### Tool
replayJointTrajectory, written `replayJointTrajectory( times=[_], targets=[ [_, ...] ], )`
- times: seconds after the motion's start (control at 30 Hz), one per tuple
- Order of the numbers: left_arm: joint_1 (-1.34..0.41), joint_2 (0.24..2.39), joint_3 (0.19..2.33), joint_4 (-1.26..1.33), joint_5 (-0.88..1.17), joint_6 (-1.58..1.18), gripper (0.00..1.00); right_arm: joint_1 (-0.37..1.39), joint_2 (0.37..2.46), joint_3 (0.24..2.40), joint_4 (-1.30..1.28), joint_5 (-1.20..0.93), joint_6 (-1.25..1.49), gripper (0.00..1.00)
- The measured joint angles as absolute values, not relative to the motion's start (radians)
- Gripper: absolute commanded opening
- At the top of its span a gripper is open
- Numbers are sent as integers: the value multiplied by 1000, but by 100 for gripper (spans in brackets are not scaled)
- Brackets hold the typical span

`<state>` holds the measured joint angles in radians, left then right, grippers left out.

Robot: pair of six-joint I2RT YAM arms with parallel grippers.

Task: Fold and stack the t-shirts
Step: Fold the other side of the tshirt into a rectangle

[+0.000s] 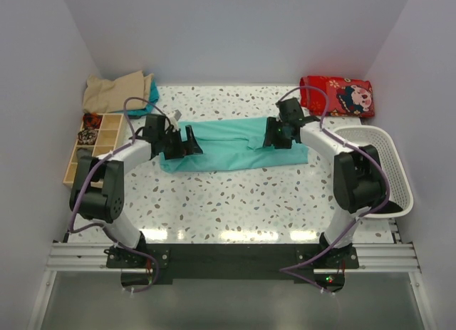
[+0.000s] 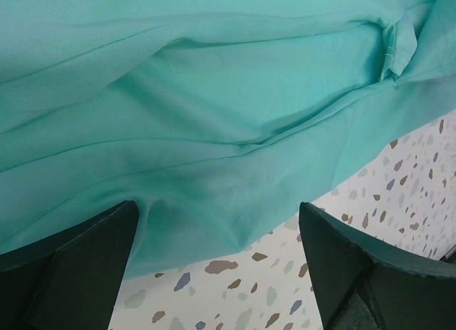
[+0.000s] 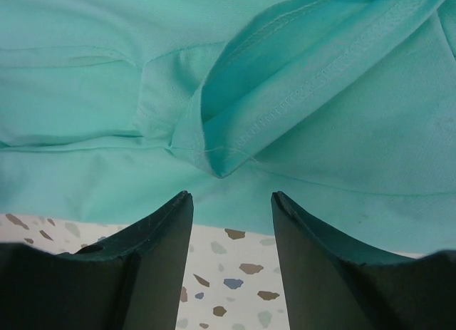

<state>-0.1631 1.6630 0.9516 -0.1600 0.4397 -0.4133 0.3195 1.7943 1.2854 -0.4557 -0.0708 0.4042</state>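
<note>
The teal t-shirt (image 1: 229,146) lies in a long folded band across the middle of the table. My left gripper (image 1: 184,143) is at its left end, jaws open, and the shirt's near edge (image 2: 214,159) lies between and just beyond the fingertips. My right gripper (image 1: 276,136) is at the right end, jaws open, fingertips at the shirt's edge below a hemmed fold (image 3: 285,95). Neither holds cloth. A tan shirt (image 1: 114,92) lies crumpled at the back left with a bit of teal fabric (image 1: 152,95) beside it.
A wooden compartment box (image 1: 92,146) stands at the left edge. A white laundry basket (image 1: 388,166) stands at the right. A red patterned cloth (image 1: 337,95) lies at the back right. White walls close in three sides.
</note>
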Motion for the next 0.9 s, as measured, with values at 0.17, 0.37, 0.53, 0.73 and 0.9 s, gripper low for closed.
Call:
replayJointTrajectory(
  times=[0.17,0.37,0.53,0.73,0.9],
  targets=[
    [-173,1696,952,-156,444,-427,100,321,1845,1304,-448,-72,404,52],
    [-178,1706,957,-158,442,-427,100,321,1956,1386,-440,-73,401,53],
    [-178,1707,994,-186,413,-422,100,321,2032,1519,-433,-75,398,53],
    [-178,1706,1025,-245,331,-390,100,321,2139,1697,-426,-79,395,54],
    [-178,1680,1023,-278,299,-370,100,321,2177,1729,-418,-93,392,56]
  ],
)
